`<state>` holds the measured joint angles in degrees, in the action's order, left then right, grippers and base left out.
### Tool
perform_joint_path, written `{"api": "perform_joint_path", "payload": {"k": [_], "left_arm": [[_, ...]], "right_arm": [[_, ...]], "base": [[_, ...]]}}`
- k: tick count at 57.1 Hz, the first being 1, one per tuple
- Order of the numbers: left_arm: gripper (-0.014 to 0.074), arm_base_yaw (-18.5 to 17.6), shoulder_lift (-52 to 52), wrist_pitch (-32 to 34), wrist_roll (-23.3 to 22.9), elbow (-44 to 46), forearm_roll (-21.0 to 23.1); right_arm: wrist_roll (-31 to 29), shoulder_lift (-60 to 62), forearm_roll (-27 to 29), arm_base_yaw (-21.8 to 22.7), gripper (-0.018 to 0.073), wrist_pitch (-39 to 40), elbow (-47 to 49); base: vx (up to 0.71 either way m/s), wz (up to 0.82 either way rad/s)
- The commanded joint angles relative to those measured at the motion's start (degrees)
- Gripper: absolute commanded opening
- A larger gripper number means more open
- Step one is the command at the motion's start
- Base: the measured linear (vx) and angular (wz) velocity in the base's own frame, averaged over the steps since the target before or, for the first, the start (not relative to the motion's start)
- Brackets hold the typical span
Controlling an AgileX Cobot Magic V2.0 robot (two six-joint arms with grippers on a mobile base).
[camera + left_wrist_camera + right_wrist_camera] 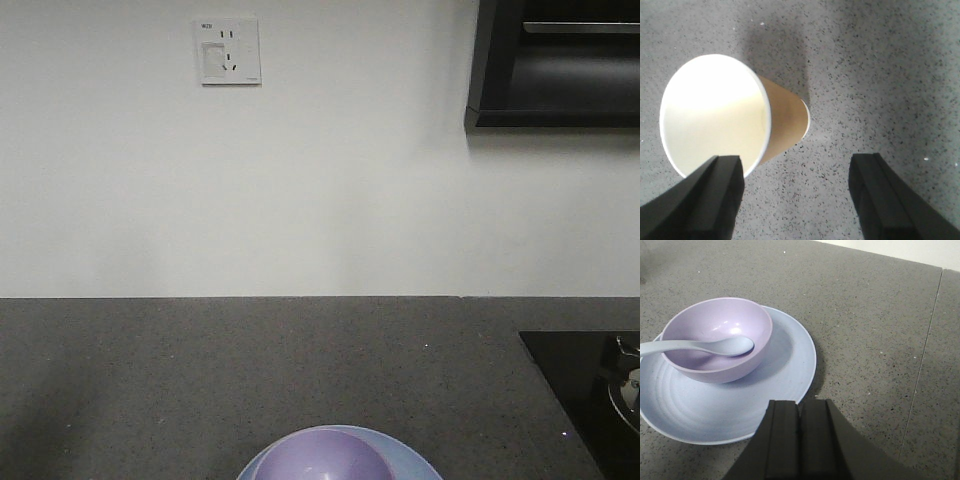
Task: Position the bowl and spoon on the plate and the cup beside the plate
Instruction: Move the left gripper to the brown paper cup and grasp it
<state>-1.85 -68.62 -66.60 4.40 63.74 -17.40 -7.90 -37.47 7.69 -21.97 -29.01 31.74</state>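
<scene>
Cup [715,115]: brown paper, white inside, empty, standing mouth-up on grey speckled counter [880,75]. Seen from above in left wrist view.

L gripper [796,161]: jaws spread wide, nothing held. Cup sits off to the L side, not centred in the gap. The L finger overlaps the rim in the view; can't tell if it touches.

R gripper [800,405]: fingers pressed together, nothing between them. Hangs near the plate's front edge.

Plate [740,410]: pale blue, flat on counter. Bowl [715,340], lavender, sits on it, off-centre. Spoon [700,346] has its scoop inside the bowl and its handle out over the rim.

So bowl + spoon look done; cup likely the last item. No view shows cup and plate together, so can't tell how near they are.

Handling, est.:
- Very light, tips w/ a nudge.
- Thin wall, will dent or fold if squeezed hard.
- Rim is the stiffest part.
- Tapered, so pads on the upper body below the rim shouldn't let it slip down.
- Needs a sideways shift to centre before closing, and a soft close.
- Risk: L finger clips the rim and knocks it over.
</scene>
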Motion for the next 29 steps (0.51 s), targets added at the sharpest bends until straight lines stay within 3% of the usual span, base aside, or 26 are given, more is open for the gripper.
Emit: {"api": "perform_joint_path", "payload": {"k": [1, 29], "left_arm": [[0.0554, 0.6, -0.3, 2.9, -0.4, 1.3, -1.1], [0.0533, 1.0, -10.4, 5.5, -0.2, 1.5, -3.0]], "right_arm": [[-0.6, 0.2, -0.1, 0.0, -0.0009, 3.8, 1.6], [-0.6, 0.2, -0.1, 0.0, -0.0009, 1.9, 1.6]], "base": [[0.00, 0.00], [0.00, 0.00]]}}
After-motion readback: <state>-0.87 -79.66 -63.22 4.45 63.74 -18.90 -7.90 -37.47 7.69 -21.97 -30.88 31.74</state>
